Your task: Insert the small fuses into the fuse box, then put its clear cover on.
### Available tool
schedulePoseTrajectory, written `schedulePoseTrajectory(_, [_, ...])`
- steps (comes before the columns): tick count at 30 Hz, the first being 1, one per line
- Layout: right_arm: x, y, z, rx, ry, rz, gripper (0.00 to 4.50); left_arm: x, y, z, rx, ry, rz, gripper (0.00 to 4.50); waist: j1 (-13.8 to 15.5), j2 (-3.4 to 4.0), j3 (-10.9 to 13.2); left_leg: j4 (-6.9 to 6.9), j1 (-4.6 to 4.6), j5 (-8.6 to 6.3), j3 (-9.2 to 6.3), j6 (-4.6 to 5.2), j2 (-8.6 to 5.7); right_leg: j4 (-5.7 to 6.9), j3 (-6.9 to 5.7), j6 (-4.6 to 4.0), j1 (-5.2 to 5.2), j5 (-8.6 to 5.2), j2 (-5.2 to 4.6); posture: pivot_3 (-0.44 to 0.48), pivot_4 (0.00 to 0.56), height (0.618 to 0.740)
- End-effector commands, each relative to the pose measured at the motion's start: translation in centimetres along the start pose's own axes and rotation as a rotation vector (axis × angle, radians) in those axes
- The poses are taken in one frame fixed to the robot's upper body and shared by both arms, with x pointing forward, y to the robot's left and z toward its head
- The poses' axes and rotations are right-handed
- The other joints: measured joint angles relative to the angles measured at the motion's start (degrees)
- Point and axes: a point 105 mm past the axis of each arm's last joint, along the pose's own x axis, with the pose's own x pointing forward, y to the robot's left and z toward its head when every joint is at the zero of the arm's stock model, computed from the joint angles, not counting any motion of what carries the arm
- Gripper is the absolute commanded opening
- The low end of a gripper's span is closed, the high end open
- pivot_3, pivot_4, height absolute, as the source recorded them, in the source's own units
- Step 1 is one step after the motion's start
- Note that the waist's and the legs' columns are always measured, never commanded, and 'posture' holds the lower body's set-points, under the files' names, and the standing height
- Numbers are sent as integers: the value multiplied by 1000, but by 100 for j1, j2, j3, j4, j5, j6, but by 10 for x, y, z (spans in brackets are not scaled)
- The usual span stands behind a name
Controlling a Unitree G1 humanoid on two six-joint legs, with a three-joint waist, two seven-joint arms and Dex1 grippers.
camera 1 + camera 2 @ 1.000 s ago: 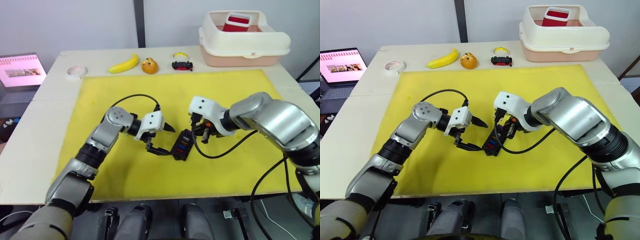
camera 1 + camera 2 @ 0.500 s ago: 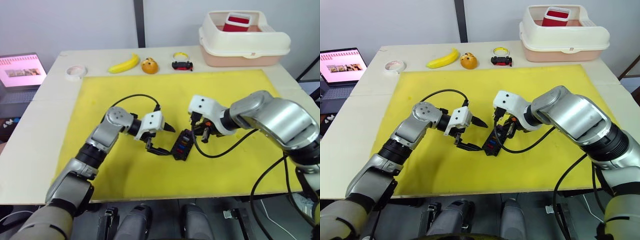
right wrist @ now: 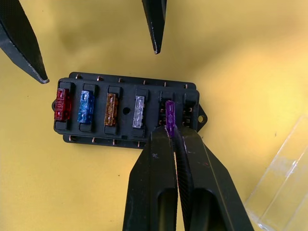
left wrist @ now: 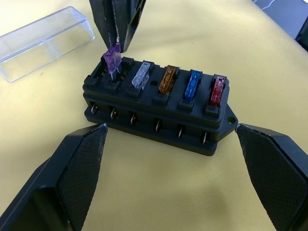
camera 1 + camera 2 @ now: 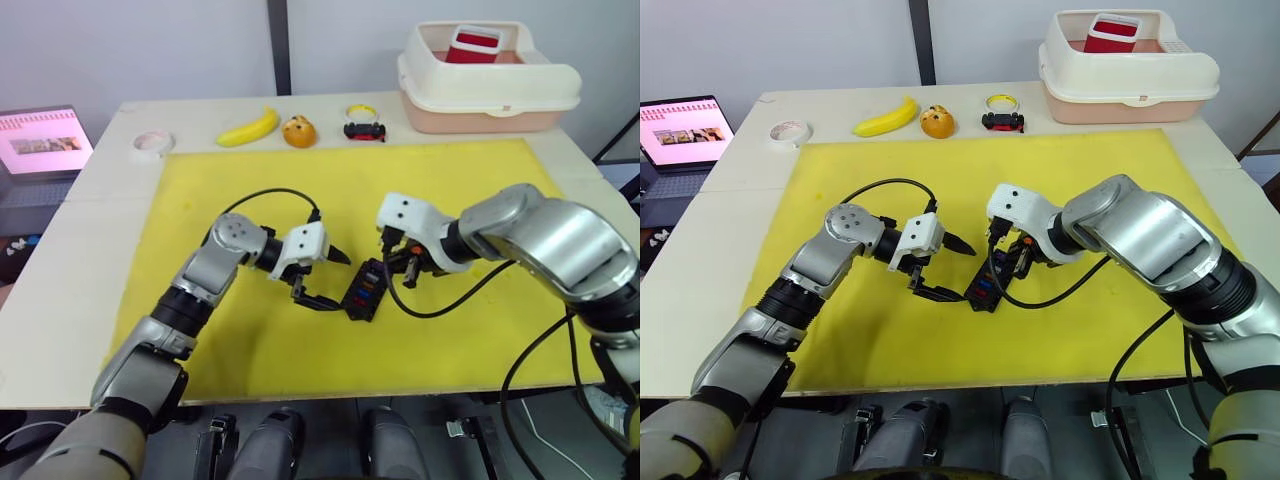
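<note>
The black fuse box (image 3: 127, 126) lies on the yellow mat (image 5: 470, 190) between both grippers. Red (image 3: 62, 103), blue (image 3: 85, 106), orange (image 3: 111, 109) and grey (image 3: 138, 110) small fuses sit in one row of its slots. My right gripper (image 3: 175, 132) is shut on a purple fuse (image 3: 170, 122), holding it upright at the slot beside the grey one, its blades touching the box. My left gripper (image 4: 169, 130) stands open, one finger off each end of the box without touching it. The clear cover (image 4: 43, 41) lies on the mat just beyond the box.
A banana (image 5: 250, 127), a small orange object (image 5: 298, 131), a tape roll (image 5: 152, 144) and a small black-and-red item (image 5: 364, 130) line the table's far side. A cream tub (image 5: 485, 75) stands at the far right. A laptop (image 5: 40, 140) sits off the left edge.
</note>
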Motion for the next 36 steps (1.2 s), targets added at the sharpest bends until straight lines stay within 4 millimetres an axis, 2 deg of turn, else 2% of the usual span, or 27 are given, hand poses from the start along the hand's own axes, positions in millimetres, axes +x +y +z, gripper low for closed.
schedulePoseTrajectory(1, [-1,2,4,-30,-13,-4,68,-1,2,7,40,-5,9,4500,0,0,0,0,0,0,0,0,0,0,0,0,0,0,0,0,150,740])
schedulePoseTrajectory(14, [1,-2,1,-24,-2,-20,68,-1,2,7,37,-7,10,4500,1,0,0,0,0,0,0,0,0,0,0,0,0,0,0,0,150,740])
schedulePoseTrajectory(22, [-6,-5,8,-26,-23,-24,68,-1,2,7,35,-6,12,4500,0,0,0,0,0,0,0,0,0,0,0,0,0,0,0,0,150,740])
schedulePoseTrajectory(36, [-6,-5,6,-17,-14,-30,68,-1,2,7,38,-8,9,4500,2,0,0,0,0,0,0,0,0,0,0,0,0,0,0,0,150,740])
